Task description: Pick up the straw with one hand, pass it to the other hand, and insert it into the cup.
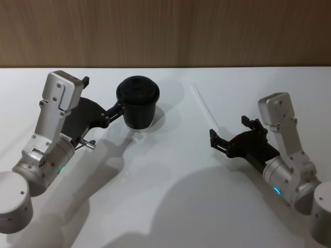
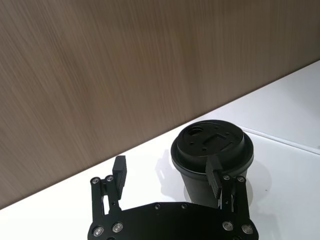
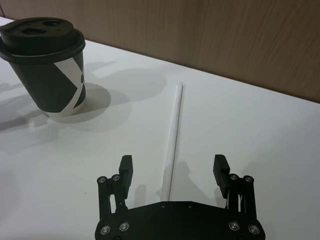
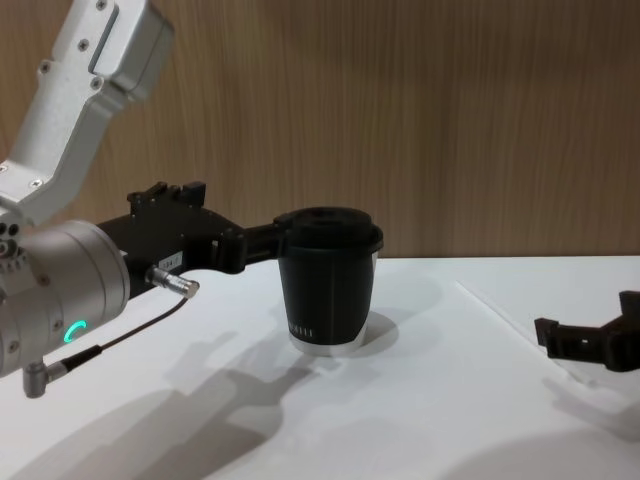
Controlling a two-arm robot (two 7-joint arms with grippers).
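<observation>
Right end effector [image 3: 173,161] hovering low over desk [image 1: 170,196], jaws standing open, straddling near end of straw [image 3: 175,130]; likely lining up for pinch. Straw lying flat on desk, well apart from cup [image 1: 138,106]. Left end effector [image 2: 167,169] standing open, one finger at cup wall, contact unclear; probably steadying cup for insertion.

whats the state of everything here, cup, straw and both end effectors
cup: upright on the table, lid on, no straw in it
straw: lying flat on the table, not gripped
left end effector: open, one finger at the cup's side
right end effector: open, fingers either side of the straw's near end
</observation>
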